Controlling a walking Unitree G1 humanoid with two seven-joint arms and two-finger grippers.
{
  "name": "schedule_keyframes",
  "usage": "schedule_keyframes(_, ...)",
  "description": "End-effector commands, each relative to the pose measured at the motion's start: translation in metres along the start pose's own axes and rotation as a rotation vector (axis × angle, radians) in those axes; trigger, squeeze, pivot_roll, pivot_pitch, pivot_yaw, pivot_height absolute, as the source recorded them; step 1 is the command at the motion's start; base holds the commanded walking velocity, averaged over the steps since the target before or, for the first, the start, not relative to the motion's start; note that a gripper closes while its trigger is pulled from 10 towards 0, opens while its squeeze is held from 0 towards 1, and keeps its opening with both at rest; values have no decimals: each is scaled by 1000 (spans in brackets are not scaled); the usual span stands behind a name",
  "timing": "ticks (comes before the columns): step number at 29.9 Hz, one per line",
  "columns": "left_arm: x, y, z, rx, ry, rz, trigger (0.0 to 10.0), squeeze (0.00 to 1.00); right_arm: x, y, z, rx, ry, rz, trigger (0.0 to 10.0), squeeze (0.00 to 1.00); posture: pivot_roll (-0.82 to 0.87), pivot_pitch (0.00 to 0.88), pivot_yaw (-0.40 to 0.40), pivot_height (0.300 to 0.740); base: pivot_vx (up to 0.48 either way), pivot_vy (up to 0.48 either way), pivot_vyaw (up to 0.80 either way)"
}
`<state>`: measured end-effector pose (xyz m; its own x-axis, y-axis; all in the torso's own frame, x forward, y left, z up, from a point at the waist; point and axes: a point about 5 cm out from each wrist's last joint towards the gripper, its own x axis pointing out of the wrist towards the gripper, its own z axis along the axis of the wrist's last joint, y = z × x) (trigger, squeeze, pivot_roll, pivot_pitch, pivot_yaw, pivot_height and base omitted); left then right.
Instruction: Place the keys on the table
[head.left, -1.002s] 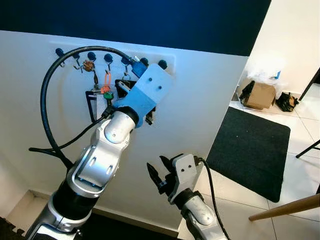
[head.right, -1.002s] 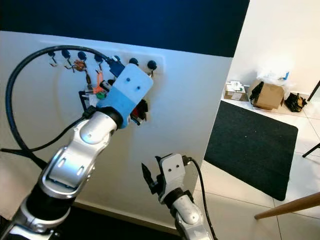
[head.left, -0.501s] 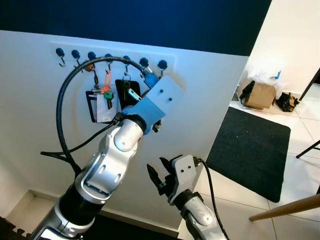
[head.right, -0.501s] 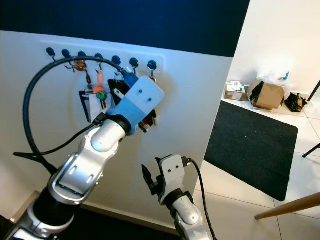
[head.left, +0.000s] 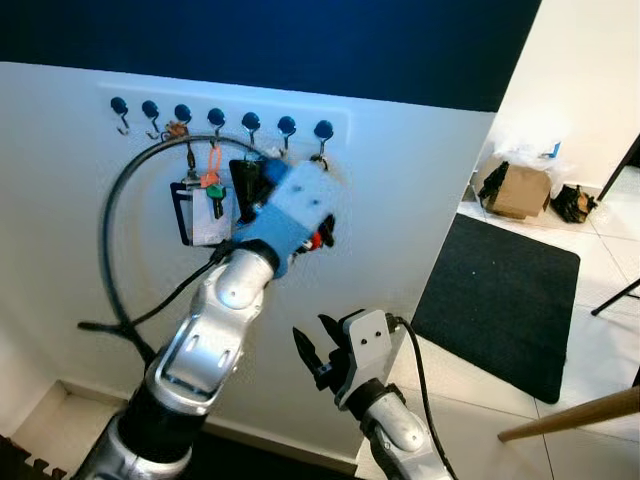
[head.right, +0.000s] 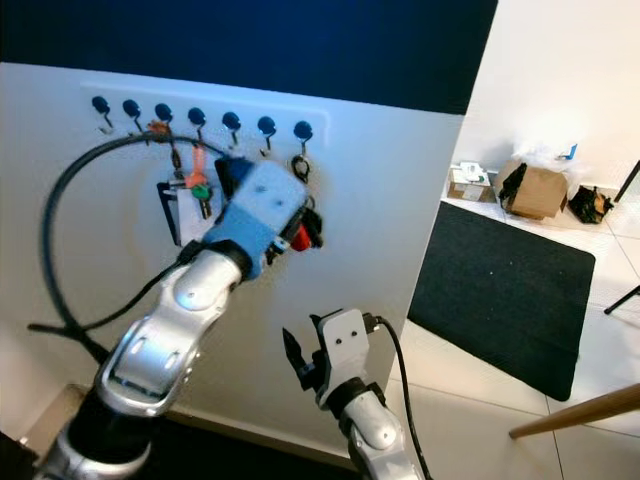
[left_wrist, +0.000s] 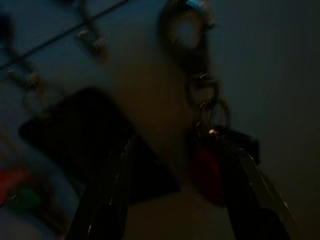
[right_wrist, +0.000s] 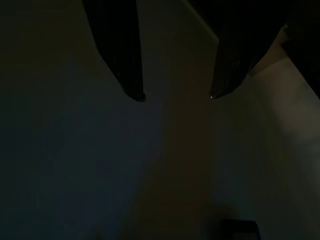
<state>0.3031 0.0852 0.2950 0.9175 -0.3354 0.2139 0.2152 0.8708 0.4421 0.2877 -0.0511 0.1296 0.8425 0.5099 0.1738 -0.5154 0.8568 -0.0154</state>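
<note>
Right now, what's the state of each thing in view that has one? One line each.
Red keys: hanging from the end hook, not gripped.
Left tool: open, straddling the red keys.
Right tool: open, low, idle.
Orange-green keys: hanging on the rack.
Badge: hanging on the rack.
Mat: lying flat.

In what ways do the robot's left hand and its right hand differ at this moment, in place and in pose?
The left hand is raised to the hook rack on the wall, while the right hand sits low, below it. The left hand's open fingers straddle the red-tagged keys; the right hand's open fingers point at bare wall. Both are open and hold nothing.
</note>
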Motion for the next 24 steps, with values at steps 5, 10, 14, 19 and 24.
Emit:
schedule_keyframes(5,-32,38,-5,-171,-15,32,10000,0,-6,-2,-6,10,17,-17,10000,0,233,184,-3,740,0,0,0)
schedule_keyframes(10,-50,58,-6,-193,-17,32,10000,0,-6,-2,-6,11,20,-9,10000,0,245,184,-13,740,0,0,0)
schedule_keyframes(14,-56,73,-15,-139,34,105,10000,0,-3,-1,-6,13,18,0,10000,0,252,185,-20,740,0,0,0)
schedule_keyframes(19,-54,83,-24,-80,80,174,10000,0,-1,0,-5,13,14,9,10000,0,249,185,-23,740,0,0,0)
schedule_keyframes(24,-43,95,-25,-72,92,257,10000,0,-1,0,-3,13,11,9,10000,0,243,185,-23,740,0,0,0)
